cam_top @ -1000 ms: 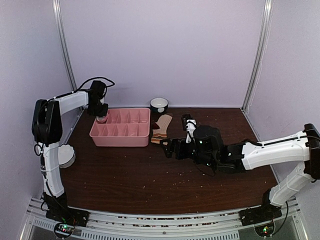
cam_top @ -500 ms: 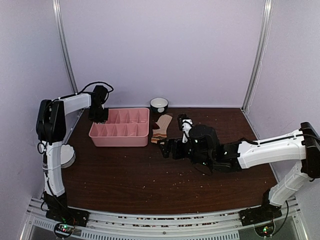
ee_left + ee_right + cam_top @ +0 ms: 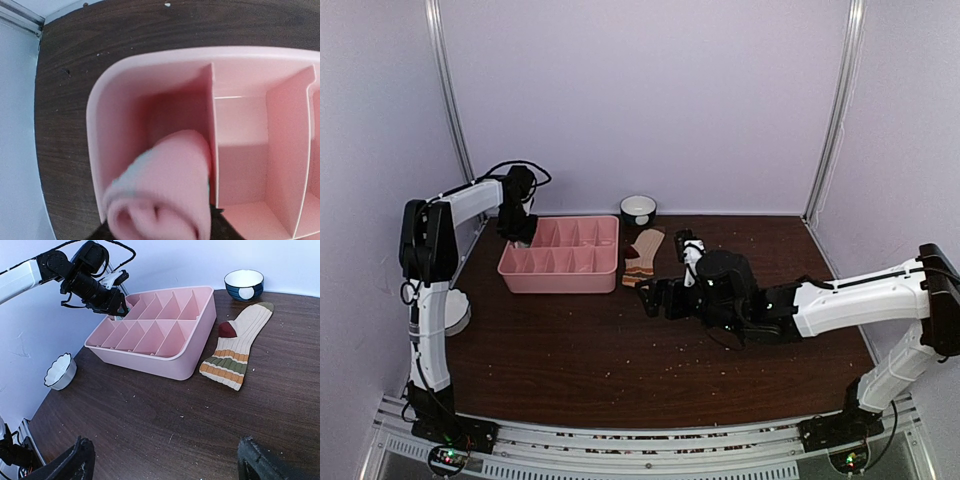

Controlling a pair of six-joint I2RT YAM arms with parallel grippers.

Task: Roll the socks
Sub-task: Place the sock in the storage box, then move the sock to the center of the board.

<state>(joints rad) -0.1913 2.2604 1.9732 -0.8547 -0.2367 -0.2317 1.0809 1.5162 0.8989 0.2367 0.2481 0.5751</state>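
A rolled pink sock (image 3: 165,190) with a pale teal patch sits between the dark fingers of my left gripper (image 3: 160,231), over the far-left corner compartment of the pink tray (image 3: 100,100). Whether the fingers still press it is unclear. From above, the left gripper (image 3: 517,238) hangs at that corner of the tray (image 3: 560,281). A tan striped sock (image 3: 642,255) lies flat just right of the tray, also visible as the sock (image 3: 237,347) in the right wrist view. My right gripper (image 3: 655,297) stands open and empty over bare table, short of this sock.
A dark blue bowl (image 3: 638,208) stands behind the tan sock near the back wall. A white scalloped bowl (image 3: 452,312) sits at the table's left edge. Crumbs are scattered over the dark wood table (image 3: 620,360).
The left gripper has shifted slightly at the tray's far-left corner, and the tray moved a little left. The right arm has crept left toward the tan sock.
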